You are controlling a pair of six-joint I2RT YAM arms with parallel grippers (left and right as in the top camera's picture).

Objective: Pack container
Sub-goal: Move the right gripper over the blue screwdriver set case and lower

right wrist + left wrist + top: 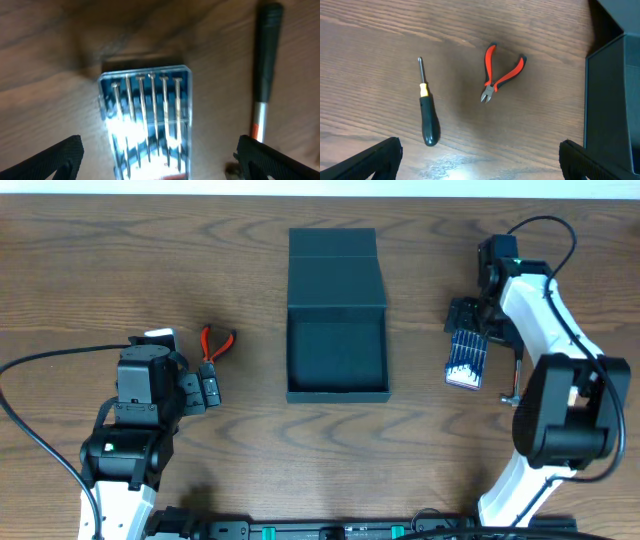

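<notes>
The container (336,385) is a dark teal box in the middle of the table, open, with its flap lid (336,268) laid back behind it. Its wall also shows at the right of the left wrist view (612,105). My left gripper (207,386) is open and empty (480,167), just short of the red-handled pliers (500,76) and a black-handled screwdriver (426,112). The pliers also show in the overhead view (216,342). My right gripper (478,326) is open (160,162) above a clear blue case of small screwdrivers (147,120), with a finger on each side of it.
The blue case (466,360) lies right of the container. A black-handled hammer with an orange band (264,65) lies just right of the case, also in the overhead view (513,375). Bare wooden table (420,460) lies in front of the container.
</notes>
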